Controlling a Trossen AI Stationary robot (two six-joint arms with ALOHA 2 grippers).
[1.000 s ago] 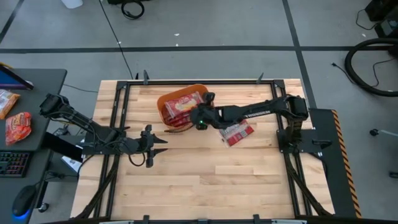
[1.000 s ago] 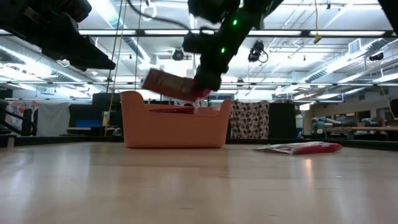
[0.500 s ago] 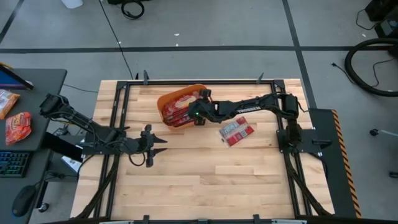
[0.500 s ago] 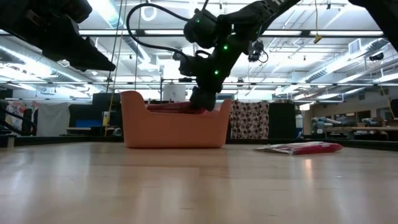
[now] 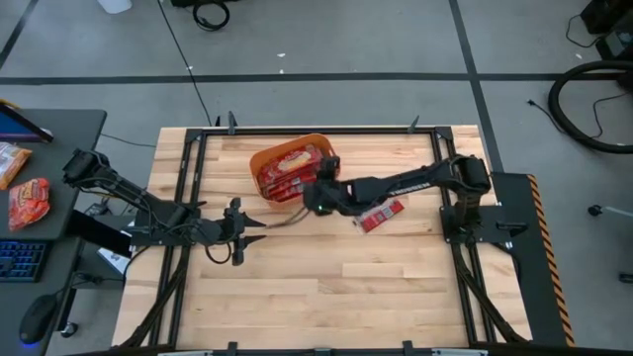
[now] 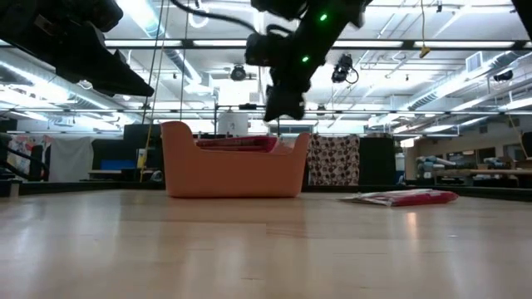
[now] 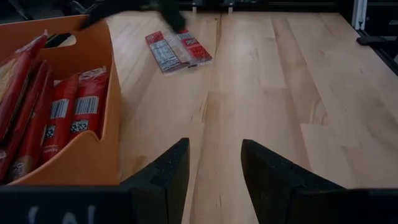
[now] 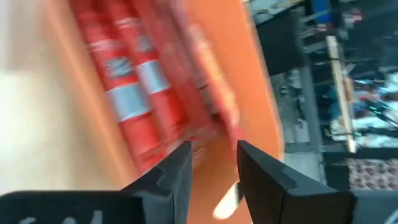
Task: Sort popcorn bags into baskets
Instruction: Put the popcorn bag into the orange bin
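Filling the rounded orange plastic basket [image 5: 265, 161] at the table's far side, flat red popcorn bags [image 5: 294, 170] with yellow-and-white printing lie stacked side by side; the left wrist view shows several of them [image 7: 76, 112] on edge against the basket's near wall [image 7: 74, 163], with grey-white label panels visible. In the low view the basket [image 6: 233, 172] stands upright on the pale wooden table [image 6: 266, 249], the red tops of the packets just showing above its rim. One more flat red bag lies loose on the table [image 5: 396, 297] to the right of the basket and clear of it; the low view shows it [image 6: 402, 198] lying flat on the wood.

The right gripper [image 5: 318, 197] hangs just beside the basket's near right corner, raised above the rim as the low view [image 6: 284, 106] shows. Its two dark fingers [image 8: 180, 174] stand a little apart with nothing between them, pointing down at the packed bags [image 8: 134, 106]. The left gripper [image 5: 259, 228] hangs some way above the table well to the near left of the basket, its fingers [image 7: 168, 177] spread apart and empty.
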